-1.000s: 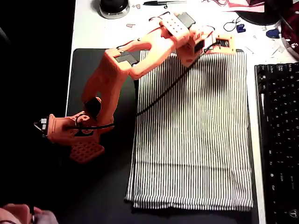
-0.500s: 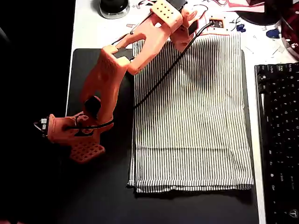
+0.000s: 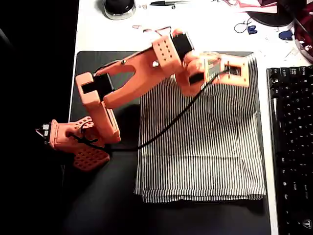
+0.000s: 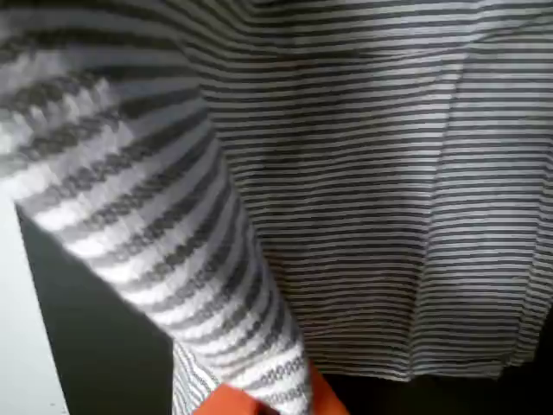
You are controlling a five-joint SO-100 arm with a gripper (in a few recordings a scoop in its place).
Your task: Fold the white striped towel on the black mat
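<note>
The white striped towel (image 3: 205, 147) lies spread on the right half of the black mat (image 3: 105, 205). My orange gripper (image 3: 243, 72) is over the towel's far right corner and shut on its far edge. In the wrist view a raised fold of the towel (image 4: 164, 216) hangs close in front of the lens, pinched above an orange finger (image 4: 246, 402) at the bottom edge. Beyond the fold the towel's flat part (image 4: 389, 216) stretches away to its hem, with the mat (image 4: 95, 346) showing dark beside it.
A black keyboard (image 3: 292, 147) runs along the right edge, close to the towel. My arm's base (image 3: 78, 142) sits on the mat's left side. A round black object (image 3: 119, 7), a pen (image 3: 164, 3) and small clutter lie on the white desk beyond the mat.
The gripper went toward the far edge, dragging the towel that way, then came back nearer and right with the far edge held. The towel's near hem now lies farther up the mat.
</note>
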